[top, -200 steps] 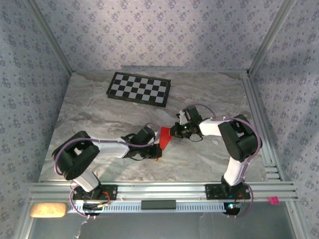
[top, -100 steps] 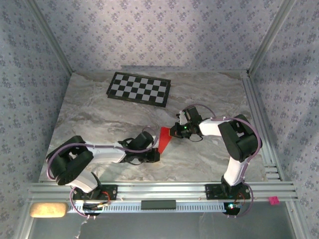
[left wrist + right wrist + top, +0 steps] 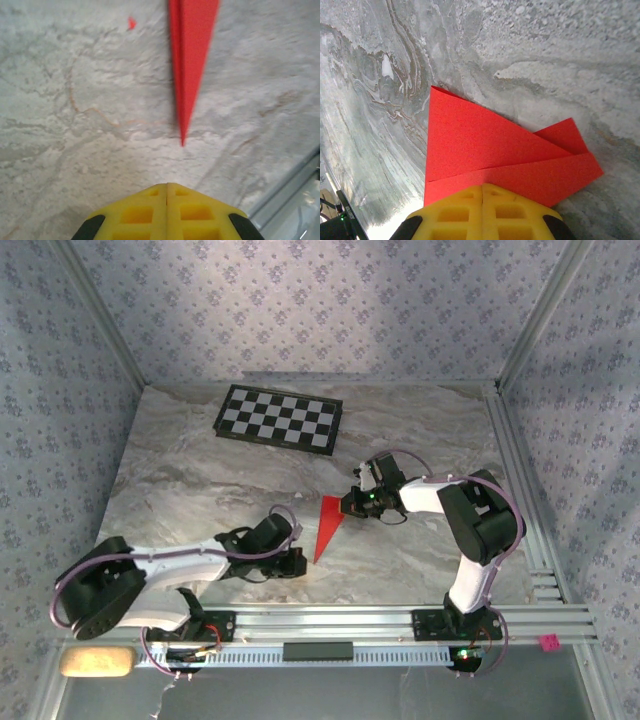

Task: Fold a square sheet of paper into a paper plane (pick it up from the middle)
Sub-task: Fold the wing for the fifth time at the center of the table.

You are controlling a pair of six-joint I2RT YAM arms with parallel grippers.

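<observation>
Paper plane (image 3: 325, 528), already creased to a slim dart, is laid on the table (image 3: 200, 490), nose toward 7 o'clock, tail covered by the closed right gripper (image 3: 347, 503), closed left gripper (image 3: 297, 562) apart at 9 o'clock; wing folds are judged outstanding.

Right gripper (image 3: 481, 192): two yellow fingertips at bottom centre of the frame, closed flush against each other, seam vertical. Paper plane (image 3: 480, 145): bright red, folded in overlapping layers, seen face-on, lying flat; one sharp corner toward upper left, a smaller flap at centre right; lower edge runs beneath the fingertips (the contact itself is hidden). Table (image 3: 545, 55): grey veined marble surface.
</observation>
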